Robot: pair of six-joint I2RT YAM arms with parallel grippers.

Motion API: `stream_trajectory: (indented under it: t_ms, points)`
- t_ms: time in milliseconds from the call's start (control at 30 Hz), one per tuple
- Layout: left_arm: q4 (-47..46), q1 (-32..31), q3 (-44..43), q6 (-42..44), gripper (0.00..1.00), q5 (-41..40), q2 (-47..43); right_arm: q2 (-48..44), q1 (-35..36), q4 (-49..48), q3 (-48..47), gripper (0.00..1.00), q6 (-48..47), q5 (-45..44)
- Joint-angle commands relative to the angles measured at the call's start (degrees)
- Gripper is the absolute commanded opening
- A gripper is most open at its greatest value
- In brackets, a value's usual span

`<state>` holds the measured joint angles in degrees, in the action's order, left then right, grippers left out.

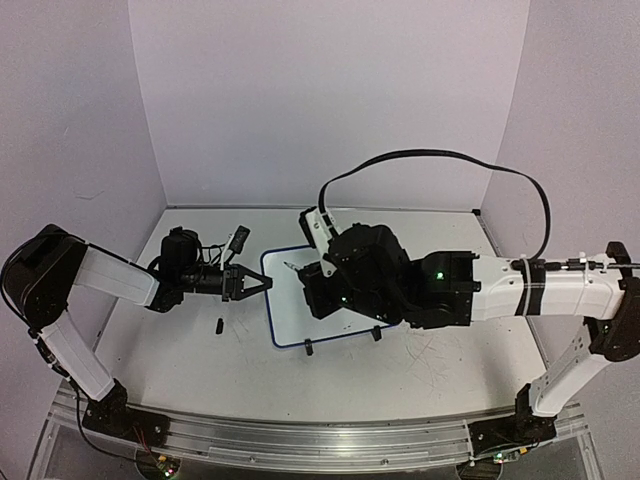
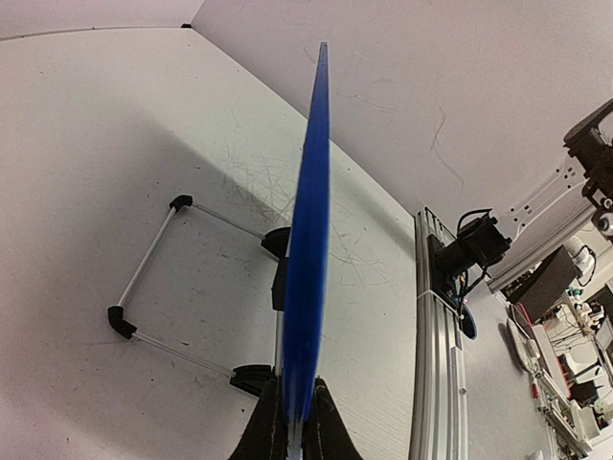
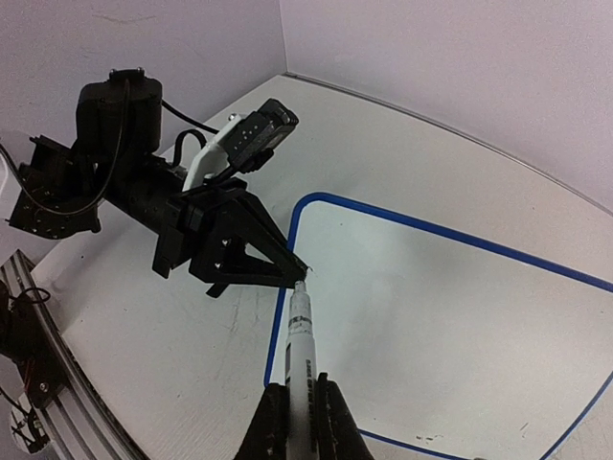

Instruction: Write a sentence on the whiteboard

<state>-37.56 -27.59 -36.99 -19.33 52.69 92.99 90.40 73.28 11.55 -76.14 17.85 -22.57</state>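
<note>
Whiteboard (image 1: 290, 312), one in number, blue-rimmed and white-faced, is seen on the table (image 1: 180, 370) ahead of the two arm bases. Two black clip feet (image 1: 309, 348) are counted at its near edge, and one thin wire frame (image 2: 120, 321) is seen reaching out from them in the left wrist view. Two grippers are counted. The left gripper (image 1: 268, 284) is clenched on the board's left rim, which is shown edge-on as a blue strip (image 2: 311, 240) between its fingers (image 2: 271, 422). The right gripper (image 3: 297, 393) is clamped around one white marker (image 3: 302, 335), whose tip is held at the board's left rim, just beside the left gripper's fingertips (image 3: 292, 271). One small black item (image 1: 219, 324) lies on the table to the left of the board, apart from it; it is too small to be identified. In the top view much of the board's right half is hidden under the right arm, and the right gripper itself is seen over the board. In the right wrist view the board (image 3: 431, 316) is cut off at the right and bottom edges. Whether the board lies flat or leans cannot be told.
</note>
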Motion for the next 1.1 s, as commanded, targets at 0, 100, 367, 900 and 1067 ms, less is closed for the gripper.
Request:
stream_trajectory:
  t_ms: [0,100,367,900,1067]
  points:
    - [-2.3,-0.2,0.1,0.6,0.0,-0.1,-2.2,3.1,0.0,-4.3,-1.9,0.0,-1.8,-0.8]
    - [-2.2,-0.2,0.1,0.7,0.0,-0.1,-2.0,5.4,-0.8,-4.6,-3.3,0.0,-1.5,0.3]
    - [-2.3,-0.2,0.2,1.2,0.0,-0.3,-2.1,7.6,-3.4,-5.3,-4.3,0.0,0.4,1.8]
    - [-2.2,-0.2,0.6,1.6,0.0,-0.4,-1.9,11.6,-4.5,-5.5,-6.9,0.0,0.3,2.3]
    - [-2.2,-0.2,0.6,1.7,0.0,-0.4,-1.8,11.9,-4.9,-5.2,-6.8,0.0,1.3,2.3]
